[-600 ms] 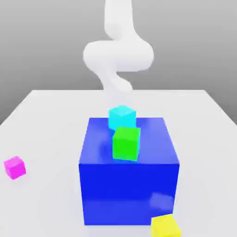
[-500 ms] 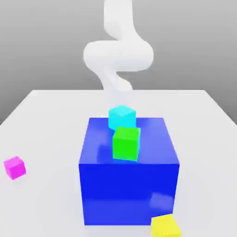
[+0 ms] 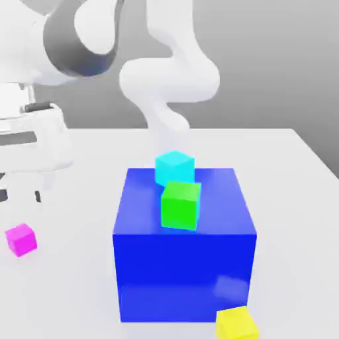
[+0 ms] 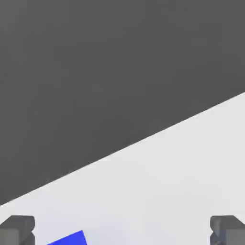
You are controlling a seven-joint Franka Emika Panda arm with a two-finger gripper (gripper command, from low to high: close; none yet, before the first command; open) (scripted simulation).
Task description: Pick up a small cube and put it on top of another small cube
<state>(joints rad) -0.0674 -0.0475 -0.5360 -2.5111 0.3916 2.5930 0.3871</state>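
- We have the pincer [image 3: 20, 196] spread wide and empty, hanging just above the magenta cube [image 3: 21, 239] near the exterior view's left edge of the tabletop [image 3: 291, 172].
- We judge it best to centre both fingers [image 4: 17, 228] over the cube, square them to its faces, then lower straight.
- The magenta cube is small, glossy and plain.
- The cyan cube [image 3: 174, 165] sits on the big blue block [image 3: 185, 265], behind a green cube [image 3: 180, 205].
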